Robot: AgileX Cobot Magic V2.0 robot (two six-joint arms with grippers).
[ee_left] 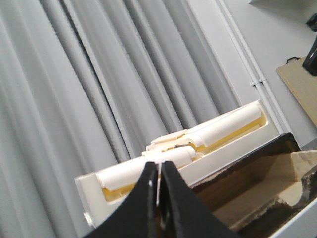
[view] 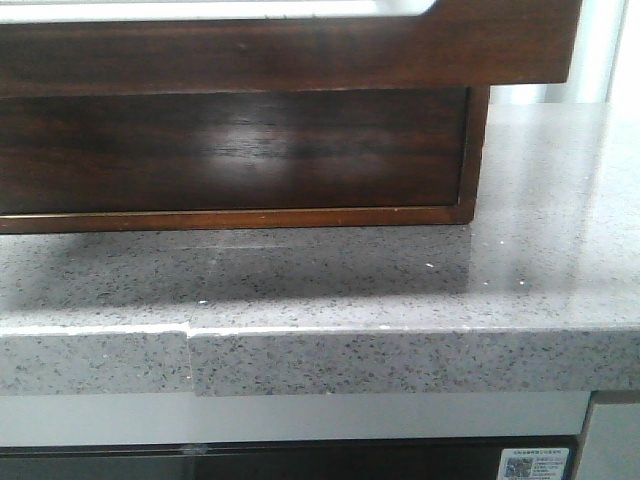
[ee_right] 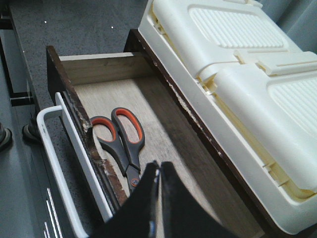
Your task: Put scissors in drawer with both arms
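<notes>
In the front view, a speckled grey stone desk [view: 420,290] is seen, its near edge chipped at a seam. The glossy dark-brown drawer [view: 290,50] stands pulled out over it, above the cabinet body; bare desk lies to the right.

In the left wrist view, the left hand [ee_left: 159,184] is shown closed with nothing between its fingers, before pale pleated curtains [ee_left: 74,89]. A cream plastic box [ee_left: 198,144] sits beside the open drawer.

In the right wrist view, the scissors [ee_right: 122,144] (grey handles, orange-lined loops) lie flat inside the drawer on its pale wooden floor, close to the chipped front wall, blades toward the right hand [ee_right: 159,191], which is closed and empty above them. Free floor remains beyond.
</notes>
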